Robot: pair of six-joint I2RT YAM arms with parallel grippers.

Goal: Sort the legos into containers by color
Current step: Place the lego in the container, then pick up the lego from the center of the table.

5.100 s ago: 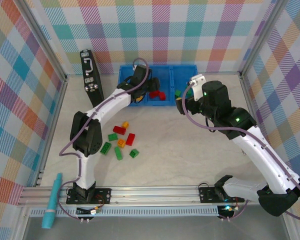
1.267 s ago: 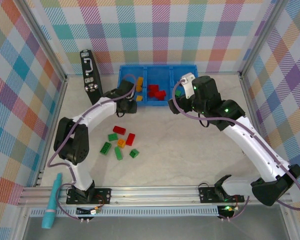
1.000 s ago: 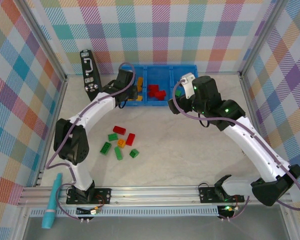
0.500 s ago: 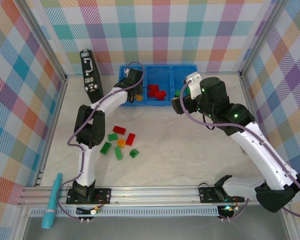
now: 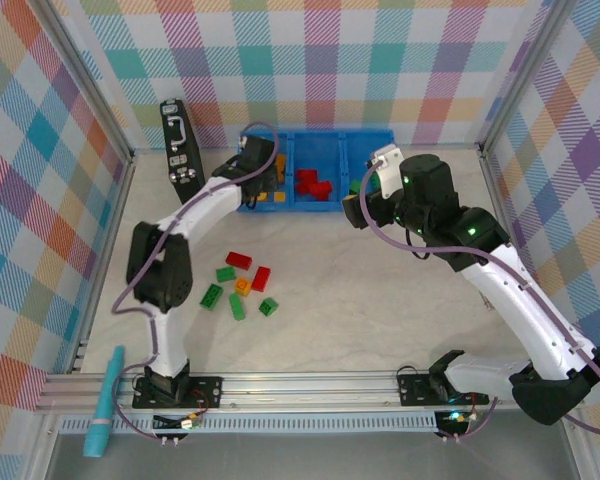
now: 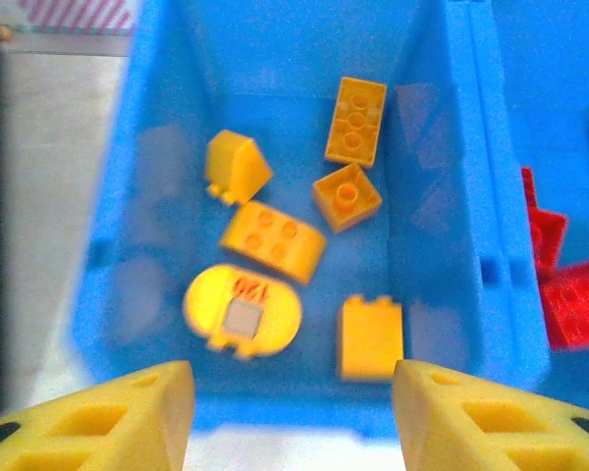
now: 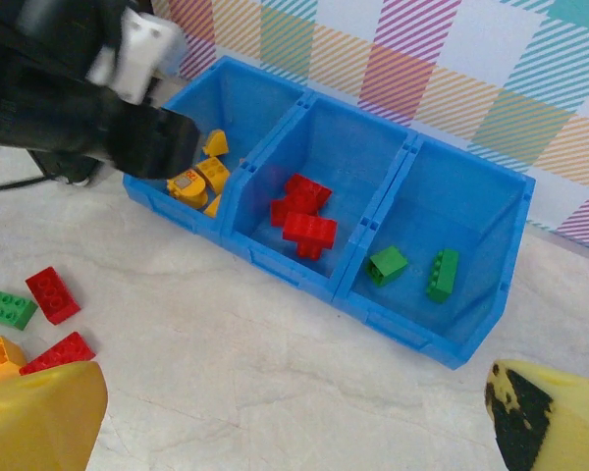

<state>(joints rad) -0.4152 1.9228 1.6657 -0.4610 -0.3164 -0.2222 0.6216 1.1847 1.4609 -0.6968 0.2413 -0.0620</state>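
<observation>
Top external: pale marbled tabletop (image 5: 380,300) with plaid walls around it. A long blue plastic bin (image 5: 320,134) with three square compartments sits at the far edge. A black rectangular case with silver handle (image 5: 180,150) is just left of it.

The left gripper (image 5: 265,172) hovers over the bin's left compartment, and its arm hides part of that floor. The right gripper (image 5: 356,203) sits at the near rim of the right compartment, its wrist covering much of it.

Left wrist: yellow fingers (image 6: 108,422) apart, nothing between them. Just beyond them, six yellow and orange plastic bricks (image 6: 273,240) lie in the left compartment.

Right wrist: jaws spread wide, empty. Ahead, red bricks (image 7: 309,229) lie in the middle compartment and two green bricks (image 7: 388,265) in the right one. The left arm's black body blocks the bin's near-left corner.

A loose cluster of red, green and orange bricks (image 5: 242,285) lies on the table, well behind the left gripper, toward the arm bases.
</observation>
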